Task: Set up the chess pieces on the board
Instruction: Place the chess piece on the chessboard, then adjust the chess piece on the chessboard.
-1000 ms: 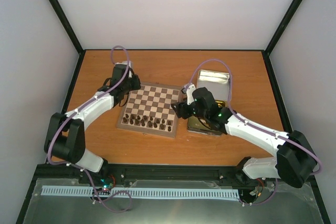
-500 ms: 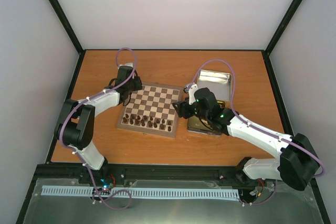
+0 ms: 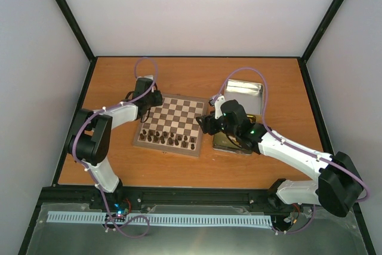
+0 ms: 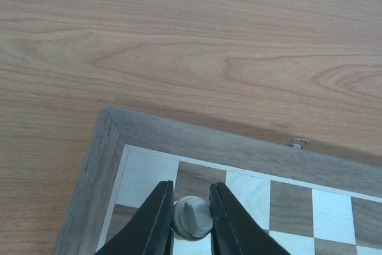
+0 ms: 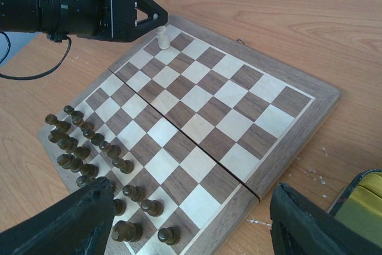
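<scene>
left tool (image 4: pixel 190 198) clamped on upright white piece (image 4: pixel 193 217), nudged further over far left corner of board (image 5: pixel 322 97) than before, elbow swung inward, right tool (image 3: pixel 205 125) apart, empty, unmoved beside board's right edge, dark pieces (image 3: pixel 167 138) along near rows

The board (image 5: pixel 197 97) is checked brown and cream, chess piece (image 5: pixel 162 37) cream

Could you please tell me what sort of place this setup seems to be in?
Likely a lab robot test cell: plain white walls in a black frame enclose a wooden table, with the left arm and right arm bolted to a rail at its near edge.
</scene>
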Robot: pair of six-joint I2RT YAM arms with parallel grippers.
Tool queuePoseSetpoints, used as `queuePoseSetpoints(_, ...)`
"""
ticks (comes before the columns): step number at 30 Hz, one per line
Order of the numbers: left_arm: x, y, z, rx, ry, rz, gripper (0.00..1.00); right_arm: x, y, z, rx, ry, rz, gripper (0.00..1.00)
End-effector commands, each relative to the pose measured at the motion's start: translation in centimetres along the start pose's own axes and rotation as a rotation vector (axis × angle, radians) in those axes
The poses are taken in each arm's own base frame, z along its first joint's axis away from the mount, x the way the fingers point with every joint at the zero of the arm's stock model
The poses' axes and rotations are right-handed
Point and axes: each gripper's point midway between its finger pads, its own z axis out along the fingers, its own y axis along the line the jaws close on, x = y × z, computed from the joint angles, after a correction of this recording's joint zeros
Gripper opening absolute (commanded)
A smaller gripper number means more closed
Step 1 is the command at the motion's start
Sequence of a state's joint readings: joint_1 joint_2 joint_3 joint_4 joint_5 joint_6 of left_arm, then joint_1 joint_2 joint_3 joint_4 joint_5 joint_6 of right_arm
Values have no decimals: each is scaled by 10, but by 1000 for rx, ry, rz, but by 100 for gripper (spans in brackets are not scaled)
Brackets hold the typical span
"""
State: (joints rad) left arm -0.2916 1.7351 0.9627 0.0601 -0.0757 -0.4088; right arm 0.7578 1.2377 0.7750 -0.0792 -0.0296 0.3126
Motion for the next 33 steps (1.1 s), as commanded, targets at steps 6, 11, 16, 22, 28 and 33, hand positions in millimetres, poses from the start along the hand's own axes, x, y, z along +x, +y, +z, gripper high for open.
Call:
queuePoseSetpoints(6,-18,-10,-18,39,62,-33,54,-4,-2,-2,7,-17,12,71)
queuePoseSetpoints(11,-28,-15,-28,50,119,-39,63,-3,-1,-3,4,-19,17,72)
queuePoseSetpoints(16,-24,-21,-21,72,190,-17,63,-3,-3,-4,9,-23,18,72)
queuePoseSetpoints(22,-9,-18,-6,54,269,-7,49,-2,-6,-7,24,-25,12,72)
queuePoseSetpoints(28,-2,-12,-1,19,306,10,46,1,-7,-8,25,-23,18,72)
queuePoseSetpoints(33,-3,-14,2,38,303,43,36,1,-7,-8,21,-26,22,71)
